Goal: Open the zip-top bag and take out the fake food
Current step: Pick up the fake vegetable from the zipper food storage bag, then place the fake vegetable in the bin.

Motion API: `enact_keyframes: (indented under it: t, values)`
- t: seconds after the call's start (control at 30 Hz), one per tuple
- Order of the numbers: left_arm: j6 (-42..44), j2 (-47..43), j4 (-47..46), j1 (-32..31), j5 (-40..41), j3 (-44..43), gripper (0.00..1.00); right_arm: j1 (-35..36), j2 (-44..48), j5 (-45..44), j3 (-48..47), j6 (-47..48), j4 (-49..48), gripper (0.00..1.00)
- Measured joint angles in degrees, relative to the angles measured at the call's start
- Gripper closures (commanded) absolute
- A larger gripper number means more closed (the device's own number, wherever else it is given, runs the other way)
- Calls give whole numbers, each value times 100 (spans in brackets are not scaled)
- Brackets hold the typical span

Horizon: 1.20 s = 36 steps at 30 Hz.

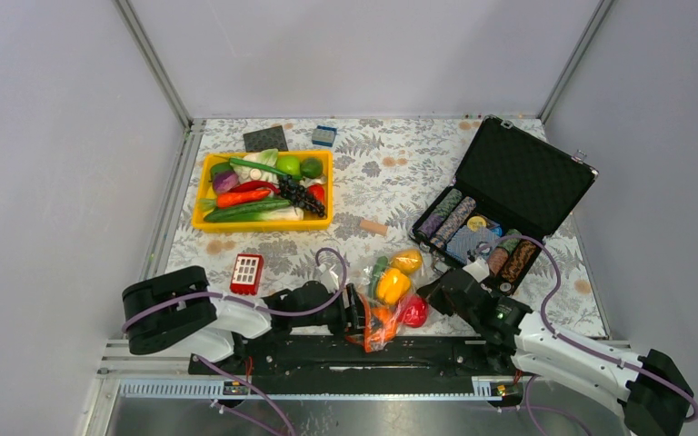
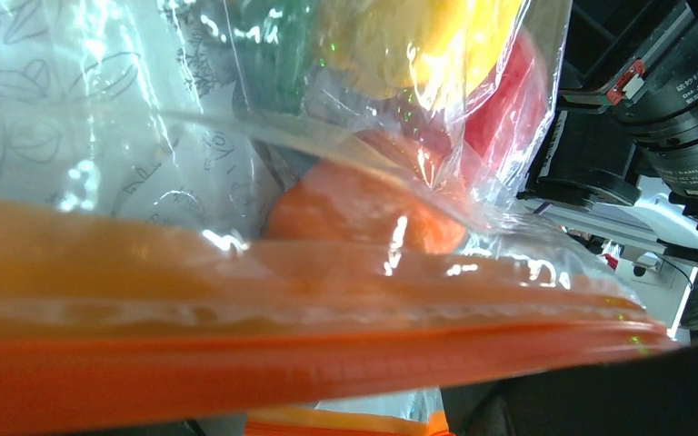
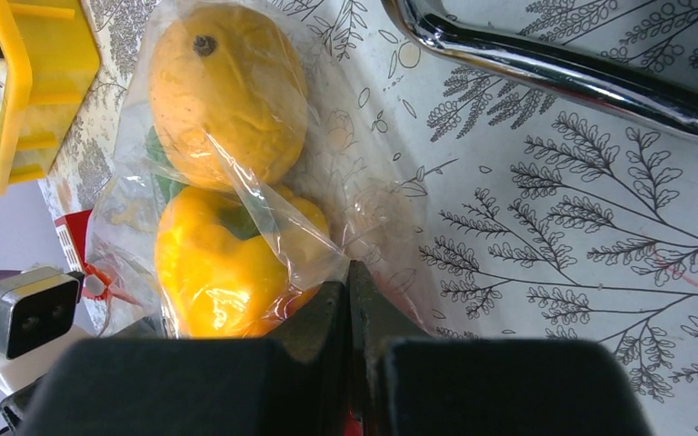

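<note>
The zip-top bag lies at the near edge of the table between my two grippers. Inside it are a yellow bell pepper, a yellow-orange round fruit, a red apple and an orange piece. My left gripper is at the bag's zip end. The red-orange zip strip fills the bottom of the left wrist view and hides one of the fingers. My right gripper is shut, pinching the clear film of the bag beside the pepper.
A yellow bin of other toy vegetables stands at the back left. An open black case of chip rolls sits at the right, its chrome handle close to my right gripper. A small red-and-white block lies left of the bag.
</note>
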State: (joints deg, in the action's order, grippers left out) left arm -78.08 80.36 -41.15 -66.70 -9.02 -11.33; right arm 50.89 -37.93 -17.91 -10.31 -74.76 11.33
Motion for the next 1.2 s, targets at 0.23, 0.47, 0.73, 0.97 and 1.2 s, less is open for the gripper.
enact_keyframes:
  t: [0.23,0.47,0.73,0.97,1.2]
  values:
    - [72,-647,573,0,105,-33,50,0,295,2,0,0,216,100]
    - [483,-2153,2194,76,531,-389,50,2,1191,-345,-28,44,1088,100]
    - [813,-2970,3993,496,839,-579,53,7,1902,-940,-319,98,2098,100]
    - [1008,-3930,5829,1178,1128,-704,53,7,2041,-1174,-380,96,2465,100]
    - [1779,-4417,7528,2328,1394,-1961,52,7,2006,-1224,-380,98,2520,100]
